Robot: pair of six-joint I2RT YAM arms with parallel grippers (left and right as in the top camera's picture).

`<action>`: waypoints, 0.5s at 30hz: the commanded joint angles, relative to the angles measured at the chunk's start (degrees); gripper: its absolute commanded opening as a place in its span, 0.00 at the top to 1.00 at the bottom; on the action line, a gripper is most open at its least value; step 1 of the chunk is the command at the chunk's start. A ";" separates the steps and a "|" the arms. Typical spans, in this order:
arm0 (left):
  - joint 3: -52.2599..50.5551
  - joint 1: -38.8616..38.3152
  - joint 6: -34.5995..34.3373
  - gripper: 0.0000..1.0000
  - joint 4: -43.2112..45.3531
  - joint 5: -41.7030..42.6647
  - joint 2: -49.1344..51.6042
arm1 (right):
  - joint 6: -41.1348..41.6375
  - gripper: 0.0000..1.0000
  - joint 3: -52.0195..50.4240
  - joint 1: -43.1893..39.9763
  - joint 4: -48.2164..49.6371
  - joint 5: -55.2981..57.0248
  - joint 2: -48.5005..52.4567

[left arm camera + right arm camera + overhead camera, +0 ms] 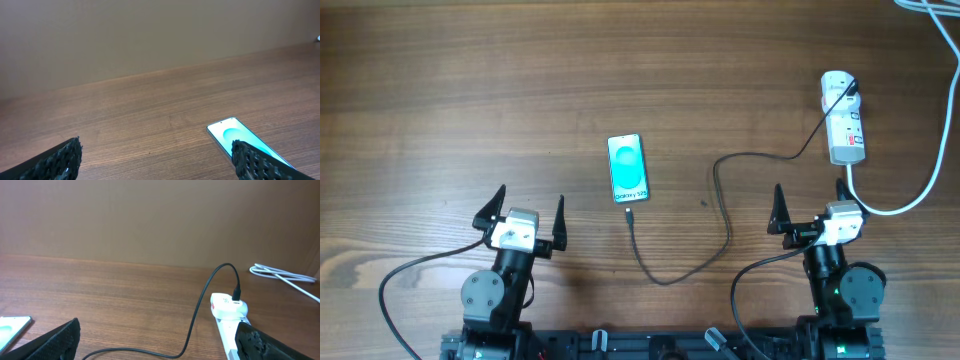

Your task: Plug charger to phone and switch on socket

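By the near edge, the left gripper and the right gripper are held wide open, ready to grab. The charger tip is laid just beside the phone, mid-bench, unplugged. The socket is seen toward the far right corner.

wooden table, phone, charger, socket, white cable

Teal-screened phone, black charger, white red-marked socket, brown wood-grain table.

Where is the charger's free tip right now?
Overhead view: the charger tip lies on the table near centre, just off the phone end nearest the robot.
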 commanded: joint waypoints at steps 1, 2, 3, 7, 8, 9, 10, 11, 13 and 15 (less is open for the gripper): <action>-0.20 0.28 -0.55 0.00 -0.28 -0.52 -0.61 | -0.04 0.00 -0.04 -0.15 0.17 0.02 -0.42; -0.20 0.28 -0.55 0.00 -0.28 -0.55 -0.61 | -0.02 0.00 -0.04 -0.15 0.17 0.02 -0.42; -0.20 0.28 -0.55 0.00 -0.28 -0.52 -0.61 | -0.04 0.00 -0.04 -0.15 0.17 0.02 -0.42; -0.20 0.28 -0.55 0.00 -0.31 -0.52 -0.61 | -0.04 0.00 -0.04 -0.15 0.17 0.02 -0.42; -0.20 0.28 -0.55 0.01 -0.28 -0.52 -0.61 | -0.04 0.00 -0.04 -0.15 0.17 0.02 -0.42; -0.20 0.28 -0.55 0.00 -0.28 -0.52 -0.61 | -0.02 0.00 -0.04 -0.15 0.17 0.02 -0.42; -0.20 0.28 -0.55 0.00 -0.28 -0.55 -0.61 | -0.04 0.00 -0.04 -0.15 0.17 0.02 -0.42; -0.20 0.28 -0.55 0.00 -0.28 -0.52 -0.61 | -0.04 0.00 -0.04 -0.15 0.15 0.02 -0.42; -0.20 0.28 -0.55 0.00 -0.28 -0.52 -0.61 | -0.04 0.00 -0.04 -0.15 0.17 0.02 -0.42; -0.20 0.28 -0.55 0.00 -0.28 -0.52 -0.61 | -0.04 0.00 -0.04 -0.15 0.17 0.02 -0.42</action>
